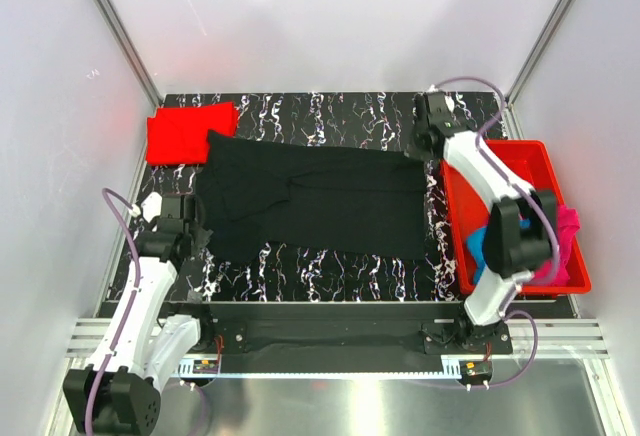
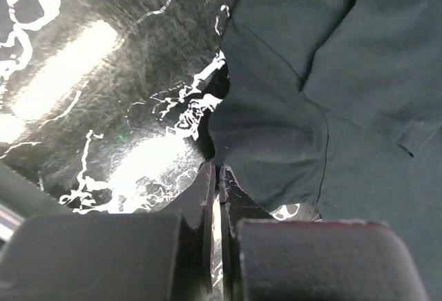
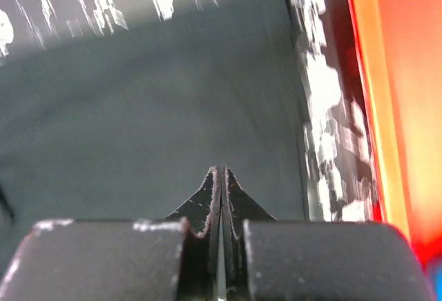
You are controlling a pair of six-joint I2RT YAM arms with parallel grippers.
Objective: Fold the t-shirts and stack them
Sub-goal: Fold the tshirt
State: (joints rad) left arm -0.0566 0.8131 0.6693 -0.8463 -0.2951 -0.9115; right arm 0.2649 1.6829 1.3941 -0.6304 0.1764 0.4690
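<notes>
— Where do your tools stand?

— My left gripper [image 2: 218,173] is clenched tight at the lower-left edge of the black t-shirt [image 1: 320,201], its tips right at the hem. Whether any cloth is nipped between them I cannot tell. My right gripper [image 3: 222,173] is clenched as well, over the shirt's upper-right corner, near the red bin [image 3: 394,108].

— And the step in hand?

— I judge it a fold of the black shirt, which lies spread across the middle of the frame with part of it doubled over. To do it well I want both corners truly pinched (one slipped layer spoils the line). I'd lift only enough to clear the surface and carry both ends together, so the crease runs straight.

— The surface?

— The table [image 1: 330,276] is glossy black with white veining, and it looks slick. I expect cloth to slide on it, so I'd lay the fold down, not sweep it.

— Further out?

— At the right the red bin holds the blue t-shirt [image 1: 478,246] and the magenta t-shirt [image 1: 570,231], both bunched. At the table's upper left the red t-shirt [image 1: 185,131] lies folded, right beside the black one's corner; I take it for the base of the stack. Beyond are plain white walls [image 1: 300,16] and aluminium rails [image 1: 120,26].
</notes>
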